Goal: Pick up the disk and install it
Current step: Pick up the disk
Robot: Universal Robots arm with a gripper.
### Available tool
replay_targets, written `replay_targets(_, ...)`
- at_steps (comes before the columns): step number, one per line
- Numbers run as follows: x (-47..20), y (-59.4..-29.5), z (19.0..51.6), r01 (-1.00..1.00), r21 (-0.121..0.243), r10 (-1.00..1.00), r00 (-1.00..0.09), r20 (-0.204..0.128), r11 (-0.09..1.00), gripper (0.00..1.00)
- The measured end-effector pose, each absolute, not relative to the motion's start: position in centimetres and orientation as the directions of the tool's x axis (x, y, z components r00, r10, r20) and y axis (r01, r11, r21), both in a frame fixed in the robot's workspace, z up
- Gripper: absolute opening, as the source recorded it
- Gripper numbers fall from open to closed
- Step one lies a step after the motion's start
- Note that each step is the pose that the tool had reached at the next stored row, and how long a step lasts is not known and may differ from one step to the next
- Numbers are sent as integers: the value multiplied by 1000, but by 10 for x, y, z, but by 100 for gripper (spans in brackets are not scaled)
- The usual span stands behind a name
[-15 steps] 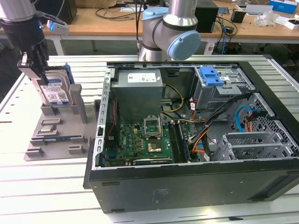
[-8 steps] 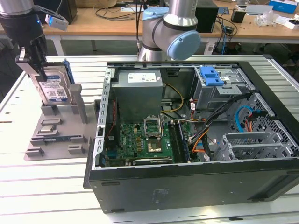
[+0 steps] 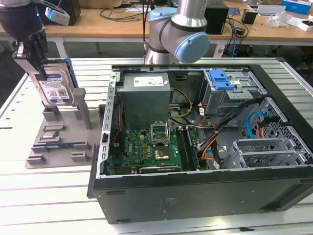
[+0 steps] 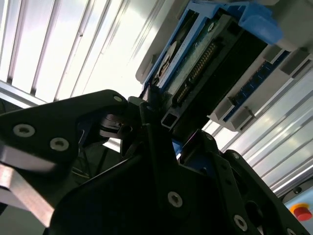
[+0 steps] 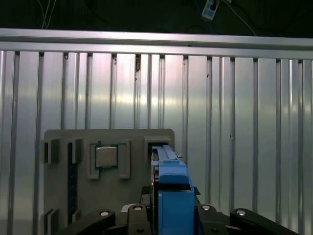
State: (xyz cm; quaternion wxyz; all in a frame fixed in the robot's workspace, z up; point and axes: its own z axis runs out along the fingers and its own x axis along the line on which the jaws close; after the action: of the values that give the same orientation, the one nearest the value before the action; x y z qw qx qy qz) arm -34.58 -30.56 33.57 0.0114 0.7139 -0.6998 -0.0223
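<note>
While pincer [image 3: 33, 61] grips disk [image 3: 55, 88], grey holder [image 3: 58, 143] beneath, computer case [image 3: 195, 196] beside

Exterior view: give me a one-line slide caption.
End effector gripping the silver rectangular blue-railed hard disk upright at the grey plastic fixture, beside the open black computer case.

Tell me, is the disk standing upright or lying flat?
Upright. In the exterior view the disk stands on its edge in the grey holder, with its printed label facing sideways.

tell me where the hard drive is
At the exterior view's left, the hard drive stands upright in the gripper, at the grey stand beside the computer case.
</note>
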Motion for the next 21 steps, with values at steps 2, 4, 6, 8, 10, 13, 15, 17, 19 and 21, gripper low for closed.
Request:
replay_targets(2,-346,-305,339,-999,47,-1000,20,-16,-20,37)
replay_targets(4,-346,-304,345,-999,47,-1000,20,-16,-20,37)
replay_targets(6,-346,-304,350,-999,47,-1000,20,-16,-20,37)
replay_targets(8,-346,-303,354,-999,47,-1000,20,-16,-20,37)
replay_targets(10,-346,-303,358,-999,47,-1000,20,-16,-20,37)
replay_targets(13,-346,-302,363,-999,48,-1000,20,-16,-20,37)
replay_targets(15,-346,-302,367,-999,47,-1000,20,-16,-20,37)
replay_targets(17,-346,-301,371,-999,47,-1000,20,-16,-20,37)
replay_targets(19,-346,-301,376,-999,47,-1000,20,-16,-20,37)
replay_targets(21,-346,-300,380,-999,47,-1000,20,-16,-20,37)
